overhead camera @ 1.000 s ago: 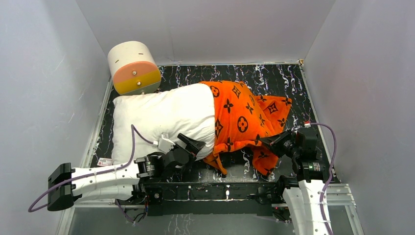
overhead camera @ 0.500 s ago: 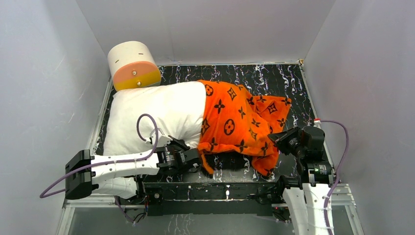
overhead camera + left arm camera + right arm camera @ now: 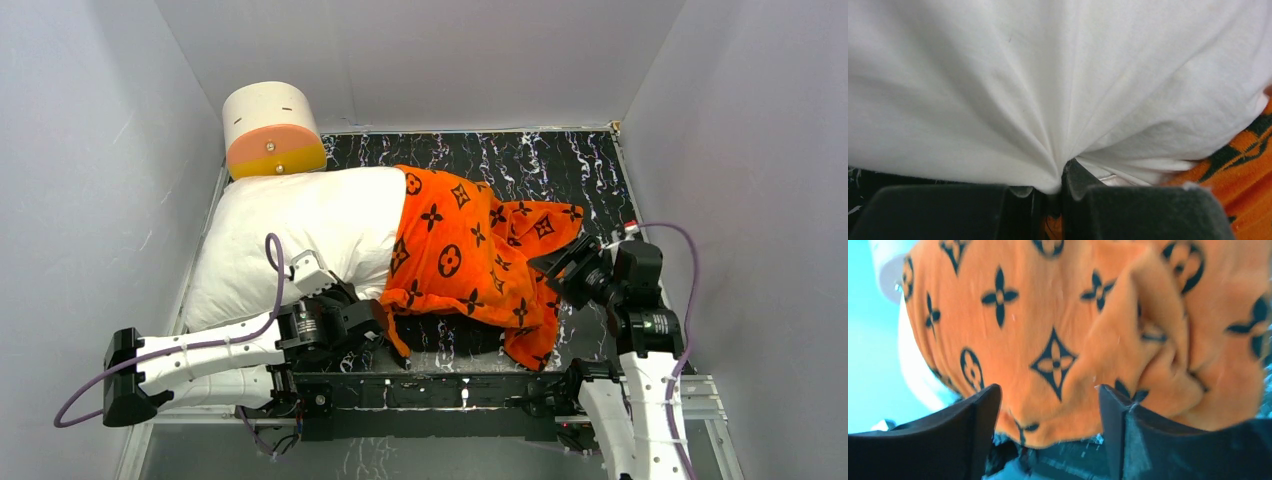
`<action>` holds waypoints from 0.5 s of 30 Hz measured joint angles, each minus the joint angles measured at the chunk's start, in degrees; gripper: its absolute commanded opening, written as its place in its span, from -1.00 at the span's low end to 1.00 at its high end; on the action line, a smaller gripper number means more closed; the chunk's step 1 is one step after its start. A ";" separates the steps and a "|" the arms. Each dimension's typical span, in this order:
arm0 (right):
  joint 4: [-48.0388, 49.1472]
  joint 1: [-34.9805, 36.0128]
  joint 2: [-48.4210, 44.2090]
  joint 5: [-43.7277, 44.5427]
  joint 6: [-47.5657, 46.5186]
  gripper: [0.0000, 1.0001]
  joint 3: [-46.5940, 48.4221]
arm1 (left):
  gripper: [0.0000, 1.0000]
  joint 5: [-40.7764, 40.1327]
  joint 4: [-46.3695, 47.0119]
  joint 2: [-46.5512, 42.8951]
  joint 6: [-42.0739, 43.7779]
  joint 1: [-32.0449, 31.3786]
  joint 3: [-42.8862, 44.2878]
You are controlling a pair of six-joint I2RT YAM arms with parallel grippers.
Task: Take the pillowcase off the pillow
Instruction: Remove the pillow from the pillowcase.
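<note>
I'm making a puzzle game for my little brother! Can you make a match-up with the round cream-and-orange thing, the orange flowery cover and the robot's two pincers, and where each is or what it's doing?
Things
1. cream-and-orange cylinder
2. bright orange plush pillowcase with black motifs
3. left pincer
4. right pincer

Places and states
A. open, facing the orange fabric
B. in the far left corner, behind the plump white pillow
C. shut on white pillow fabric
D. covering the pillow's right end

Pairs: 1-B, 2-D, 3-C, 4-A
</note>
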 measured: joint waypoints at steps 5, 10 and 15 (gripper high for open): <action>-3.37 0.00 -9.22 -11.78 4.76 0.87 -9.01 | -1.00 0.94 5.05 -2.86 8.22 0.17 -1.95; -5.22 0.00 -18.08 -19.50 9.66 0.88 -13.51 | -1.00 1.60 8.07 -2.45 12.98 0.28 -2.10; -4.98 0.00 -17.16 -22.71 11.50 0.89 -17.18 | -1.00 2.45 10.64 -0.68 16.24 0.33 -1.79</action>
